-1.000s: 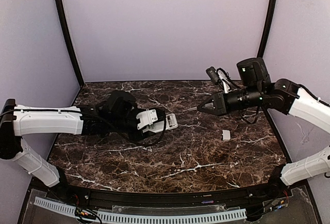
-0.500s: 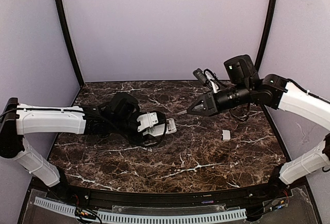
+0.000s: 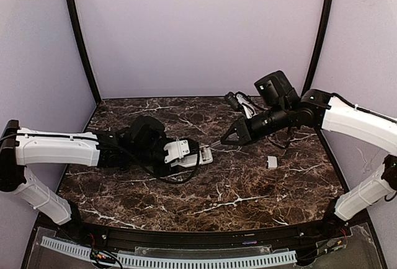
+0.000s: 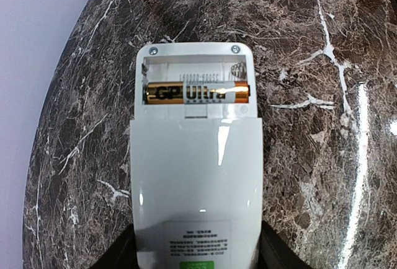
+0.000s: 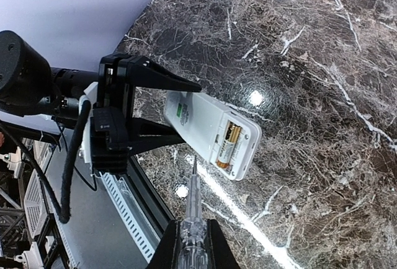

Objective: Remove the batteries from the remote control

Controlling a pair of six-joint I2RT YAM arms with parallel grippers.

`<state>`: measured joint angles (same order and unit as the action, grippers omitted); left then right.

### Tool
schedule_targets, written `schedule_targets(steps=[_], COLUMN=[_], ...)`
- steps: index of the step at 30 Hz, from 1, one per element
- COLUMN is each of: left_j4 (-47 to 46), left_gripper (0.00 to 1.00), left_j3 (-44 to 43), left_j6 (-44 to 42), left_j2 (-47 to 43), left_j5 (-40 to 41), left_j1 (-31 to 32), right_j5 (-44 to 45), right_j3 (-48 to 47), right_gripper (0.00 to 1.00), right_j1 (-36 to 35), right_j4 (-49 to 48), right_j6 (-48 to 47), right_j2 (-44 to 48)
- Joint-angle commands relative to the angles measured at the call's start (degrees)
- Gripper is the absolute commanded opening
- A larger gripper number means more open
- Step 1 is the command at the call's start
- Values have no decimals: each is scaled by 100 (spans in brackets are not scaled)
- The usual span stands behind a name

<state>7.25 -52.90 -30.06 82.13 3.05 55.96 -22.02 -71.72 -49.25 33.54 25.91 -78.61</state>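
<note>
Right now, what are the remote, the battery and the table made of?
The remote control looks like glossy white plastic: smooth, moulded, with glare. The battery seems metal under a shiny gold wrap. The table looks like polished dark marble with white veins, though it could be printed laminate.

Tabletop [image 3: 248,188]: dark brown marble pattern, white veins, glossy.
Small white piece [image 3: 272,162]: flat on the surface, near the right edge.
Remote control [image 3: 203,155]: near centre; contact with surface unclear.
</note>
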Motion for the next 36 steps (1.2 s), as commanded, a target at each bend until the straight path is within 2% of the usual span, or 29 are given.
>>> schedule_targets(steps=[1, 36], left_j4=[-311, -533], left_gripper=[0, 0], left_j3=[167, 347], left_j6=[-169, -377], left_j2=[-345, -399], left_j5=[0, -62], left_j1=[77, 190], right_j5=[113, 469], right_j3=[-193, -195], right_gripper=[0, 0], right_j1=[-36, -118], right_j4=[70, 182], right_j6=[41, 79], right_j2=[-124, -628])
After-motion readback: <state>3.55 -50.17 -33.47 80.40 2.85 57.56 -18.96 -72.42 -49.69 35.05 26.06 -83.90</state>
